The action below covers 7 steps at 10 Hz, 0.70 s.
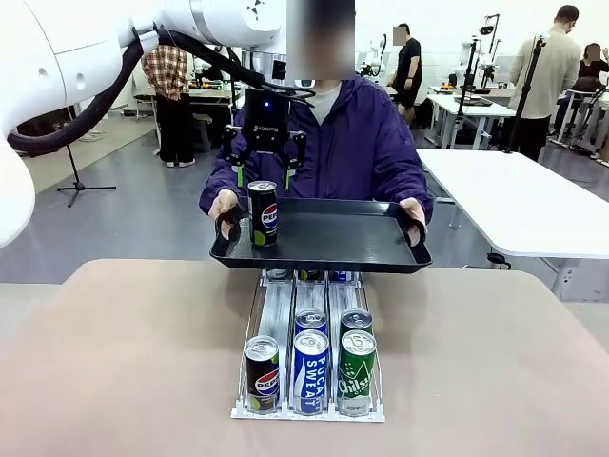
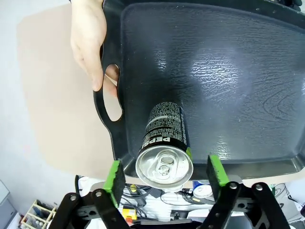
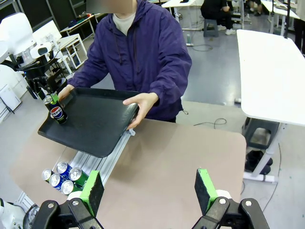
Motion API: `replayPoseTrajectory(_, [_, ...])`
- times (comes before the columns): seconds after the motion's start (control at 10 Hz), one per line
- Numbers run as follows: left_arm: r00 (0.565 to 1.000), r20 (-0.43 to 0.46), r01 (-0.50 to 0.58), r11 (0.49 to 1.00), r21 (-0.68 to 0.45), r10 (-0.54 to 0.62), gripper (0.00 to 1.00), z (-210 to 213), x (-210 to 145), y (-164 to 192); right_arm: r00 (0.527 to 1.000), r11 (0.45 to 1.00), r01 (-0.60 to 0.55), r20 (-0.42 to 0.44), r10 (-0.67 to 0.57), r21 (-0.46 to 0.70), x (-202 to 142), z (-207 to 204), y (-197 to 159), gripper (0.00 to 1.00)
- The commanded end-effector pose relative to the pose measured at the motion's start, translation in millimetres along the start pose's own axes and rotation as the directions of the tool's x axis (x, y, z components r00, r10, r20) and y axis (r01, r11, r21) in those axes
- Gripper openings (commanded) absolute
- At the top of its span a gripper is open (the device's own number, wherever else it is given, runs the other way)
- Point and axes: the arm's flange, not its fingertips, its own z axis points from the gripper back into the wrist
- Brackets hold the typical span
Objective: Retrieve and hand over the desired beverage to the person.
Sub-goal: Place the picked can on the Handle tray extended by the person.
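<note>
Left gripper (image 2: 165, 172): jaws wide apart, green pads (image 2: 114, 175) on either side of the top of the Pepsi can (image 2: 167, 131), a gap on each side, nothing gripped. The can stands upright on the tray (image 2: 228, 71), in the corner by the tray's cut-out handle. One hand (image 2: 88, 36) of the person (image 1: 352, 143) grips that handle; the other hand (image 1: 413, 215) holds the tray's opposite end. The person stands behind the tray and holds it level above the far edge of the table (image 1: 495, 362). Below the tray's near edge, a rack (image 1: 278, 309) holds rows of cans. Right gripper (image 3: 149, 187): jaws fully apart and empty, well apart from the tray, above the table.
</note>
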Motion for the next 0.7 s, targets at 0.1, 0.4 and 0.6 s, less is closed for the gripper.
replayPoseTrajectory(0.1, [1.0,0.015,0.021,1.0,0.018,-0.021,1.0,16,14,-5,1.0,1.0,0.001,0.001,-0.001,0.018,0,-3,0,1.0])
replayPoseTrajectory(0.4, [0.999,0.036,0.035,0.999,0.01,-0.035,1.0,25,10,-2,1.0,1.0,0.001,0.001,-0.001,0.018,0,-3,0,1.0])
replayPoseTrajectory(0.6, [0.983,0.092,0.159,0.987,-0.018,-0.157,1.0,50,-20,24,1.0,1.0,0.001,0.001,-0.001,0.018,0,-3,0,1.0])
